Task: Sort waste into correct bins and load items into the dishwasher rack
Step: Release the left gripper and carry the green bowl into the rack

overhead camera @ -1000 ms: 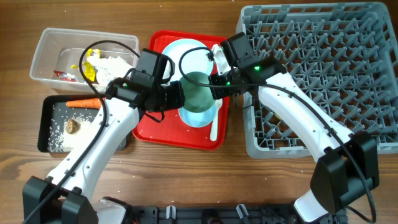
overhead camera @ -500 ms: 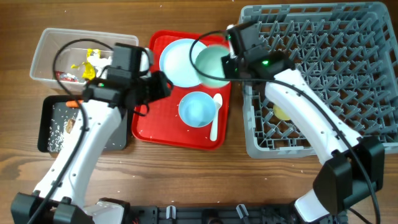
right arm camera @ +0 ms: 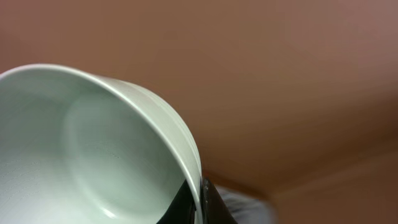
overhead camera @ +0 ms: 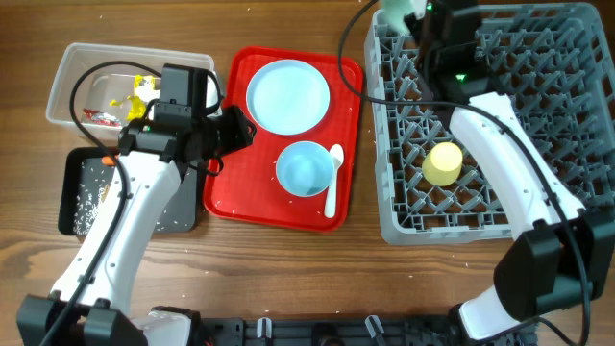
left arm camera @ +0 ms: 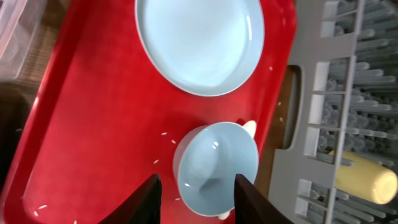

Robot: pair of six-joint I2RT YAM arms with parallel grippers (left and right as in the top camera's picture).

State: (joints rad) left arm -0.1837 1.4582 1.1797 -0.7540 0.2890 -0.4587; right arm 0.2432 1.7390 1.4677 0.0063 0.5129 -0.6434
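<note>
Rack (overhead camera: pixel 452 229), red tray (overhead camera: pixel 231 192) on wooden table (overhead camera: pixel 288 279).

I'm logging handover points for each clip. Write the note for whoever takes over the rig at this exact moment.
Left gripper: open and empty, hovering over the bowl on the red tray.
Right gripper: shut on the rim of the second bowl, raised at the far left corner of the rack.
Done: yellow cup in the rack; wrappers in the clear tub; rice in the black tray.
Left: rack the held bowl, then the plate, the tray bowl and the spoon.
</note>
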